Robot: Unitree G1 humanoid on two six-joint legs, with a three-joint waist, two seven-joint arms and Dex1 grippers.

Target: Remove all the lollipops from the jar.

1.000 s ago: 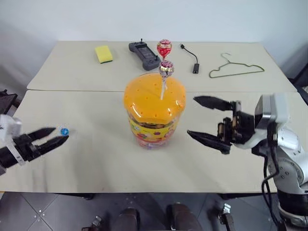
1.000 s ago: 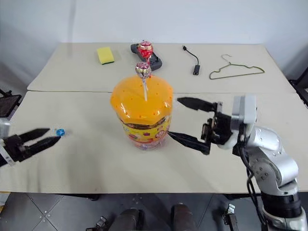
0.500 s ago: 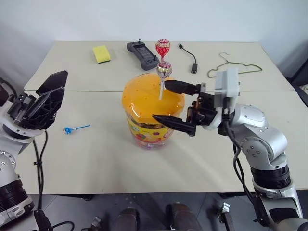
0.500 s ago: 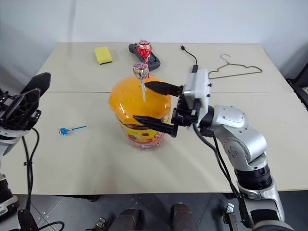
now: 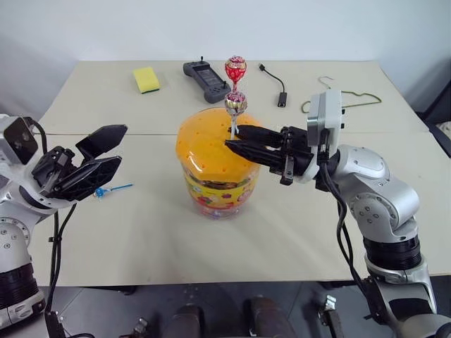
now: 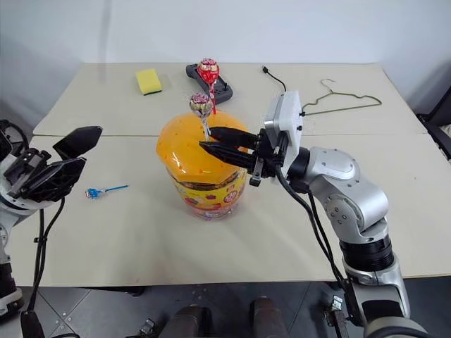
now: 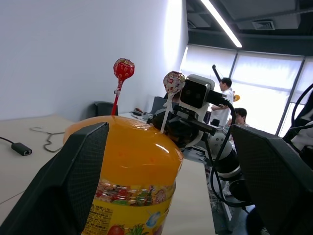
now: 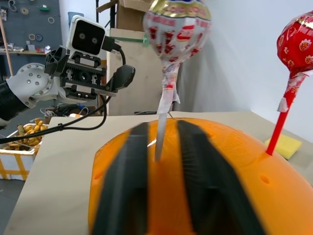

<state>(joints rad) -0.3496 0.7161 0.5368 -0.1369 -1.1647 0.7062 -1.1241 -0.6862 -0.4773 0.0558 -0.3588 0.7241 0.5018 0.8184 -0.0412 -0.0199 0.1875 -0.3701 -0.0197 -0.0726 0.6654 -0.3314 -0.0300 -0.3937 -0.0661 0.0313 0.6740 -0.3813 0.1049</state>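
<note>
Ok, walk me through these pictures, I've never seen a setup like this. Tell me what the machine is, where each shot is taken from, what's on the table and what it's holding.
This is a humanoid robot with two arms, each ending in a two-fingered black pincer. Two pictures come from cameras on its head, looking down over its arms. The other two come from cameras on its wrists, looking along each pincer's fingers.

On the table stands the jar, a clear tub with a domed orange lid. Two lollipops stick up from the lid: the red lollipop and the gold-purple lollipop. The blue lollipop already lies on the table. Further back are a yellow sponge, a dark handheld controller, a black cable and a wire hanger.

The right pincer is closing around the gold-purple lollipop's white stick. The left pincer is open, holding nothing.
</note>
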